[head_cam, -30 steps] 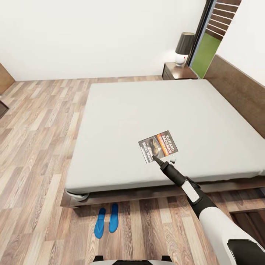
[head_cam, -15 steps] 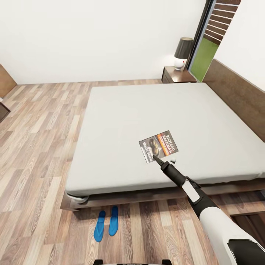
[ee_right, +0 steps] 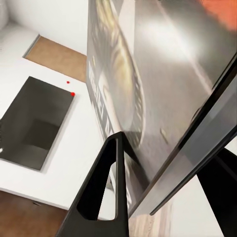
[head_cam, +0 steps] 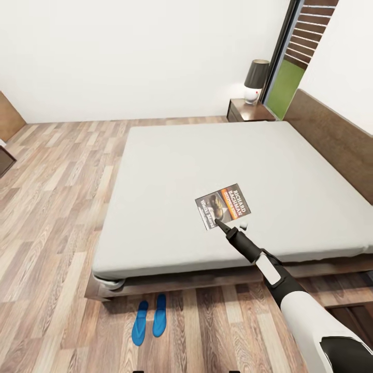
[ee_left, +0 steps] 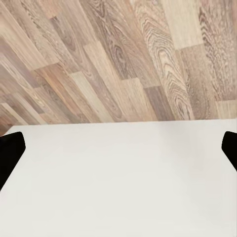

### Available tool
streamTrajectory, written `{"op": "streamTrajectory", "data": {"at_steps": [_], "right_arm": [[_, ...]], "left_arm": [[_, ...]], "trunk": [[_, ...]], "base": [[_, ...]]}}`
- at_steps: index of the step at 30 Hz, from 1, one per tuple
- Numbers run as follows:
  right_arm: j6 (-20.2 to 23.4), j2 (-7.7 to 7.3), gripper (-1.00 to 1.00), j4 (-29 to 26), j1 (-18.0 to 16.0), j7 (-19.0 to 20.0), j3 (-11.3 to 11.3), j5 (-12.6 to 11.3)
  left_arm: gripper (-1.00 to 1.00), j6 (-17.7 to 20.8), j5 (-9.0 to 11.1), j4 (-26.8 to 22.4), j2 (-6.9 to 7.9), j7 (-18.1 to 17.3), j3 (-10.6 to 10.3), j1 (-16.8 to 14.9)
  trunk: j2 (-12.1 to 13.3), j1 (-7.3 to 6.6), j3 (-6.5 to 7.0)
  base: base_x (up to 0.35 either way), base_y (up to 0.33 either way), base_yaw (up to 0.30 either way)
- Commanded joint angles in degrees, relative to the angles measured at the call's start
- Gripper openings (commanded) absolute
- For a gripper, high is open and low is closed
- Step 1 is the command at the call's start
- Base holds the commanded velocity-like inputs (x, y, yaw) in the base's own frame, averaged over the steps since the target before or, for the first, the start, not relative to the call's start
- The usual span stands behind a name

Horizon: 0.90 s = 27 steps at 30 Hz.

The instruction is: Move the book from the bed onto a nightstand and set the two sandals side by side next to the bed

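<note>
The right gripper [head_cam: 221, 225] has its dark fingers [ee_right: 101, 197] either side of the near edge of the book [head_cam: 223, 205], one on the cover and one behind, apparently pinching that thin edge, though I cannot tell how firmly; the book looks lifted at a tilt over the mattress of the bed [head_cam: 171, 171]; held by so little, it could pivot or slip out during the carry, or droop and catch the mattress; the nightstand [head_cam: 247, 110] stands well away by the headboard, so the haul is long; the two sandals [head_cam: 149, 320] lie side by side on the floor near the bed's foot; the left gripper's [ee_left: 118, 153] dark fingertips [ee_left: 10, 150] sit wide apart, holding nothing.
</note>
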Motion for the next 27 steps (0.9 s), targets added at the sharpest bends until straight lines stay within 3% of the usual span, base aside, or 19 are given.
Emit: {"op": "streamTrajectory", "data": {"at_steps": [1,27], "right_arm": [[0.59,-0.02,-1.00,0.02,-0.05,0.06,0.10,-0.54],[0.55,0.00,-1.00,0.02,-0.06,0.09,0.11,-0.49]], "left_arm": [[1.00,-0.19,0.54,0.04,0.00,0.09,-0.49,-0.02],[1.00,-0.47,0.54,0.04,0.00,0.09,-0.49,-0.02]], "trunk": [[-0.08,0.03,0.02],[-0.08,0.03,2.40]], "base": [[0.000,0.000,0.000],[0.000,0.000,0.000]]}}
